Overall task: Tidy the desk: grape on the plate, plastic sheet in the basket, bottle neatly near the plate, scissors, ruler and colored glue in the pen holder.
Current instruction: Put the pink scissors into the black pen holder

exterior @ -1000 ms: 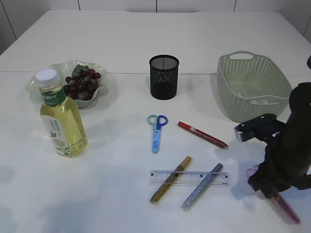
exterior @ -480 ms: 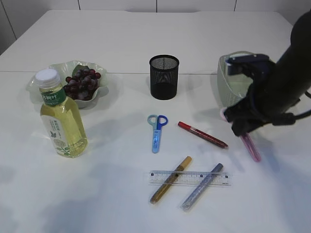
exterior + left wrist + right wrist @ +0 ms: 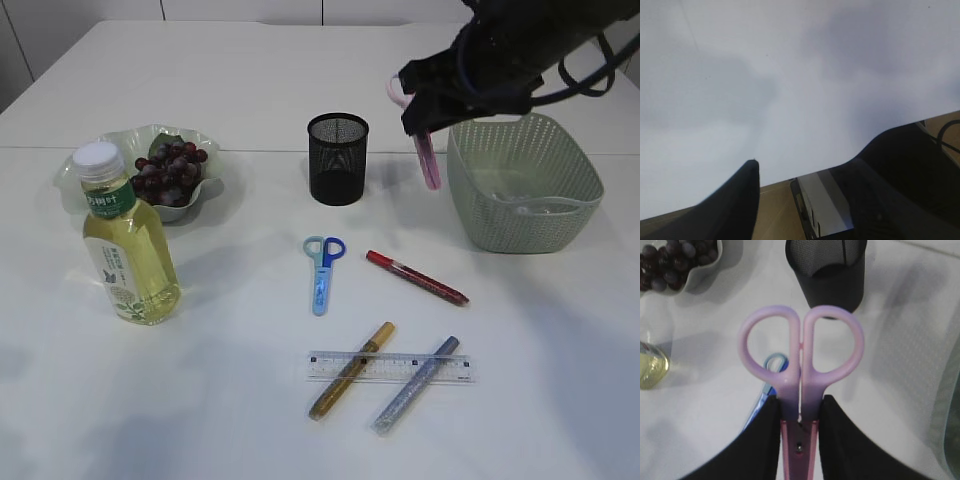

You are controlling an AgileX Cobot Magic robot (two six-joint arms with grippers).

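On the near table lie the ruler and glue sticks. Farther, the right gripper pinches the pink scissors at the pivot, handles pointing beyond its fingers, in the air between the pen holder and the basket. The left gripper stands spread, empty.

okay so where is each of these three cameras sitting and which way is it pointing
Exterior: in front of the table, looking down at a slant; right arm up top.
Left wrist: on the left arm, facing bare tabletop and its edge; left claw open, empty.
Right wrist: on the right arm, looking down past the right claw gripping pink scissors.
Shared: exterior and right wrist both show the pen holder.
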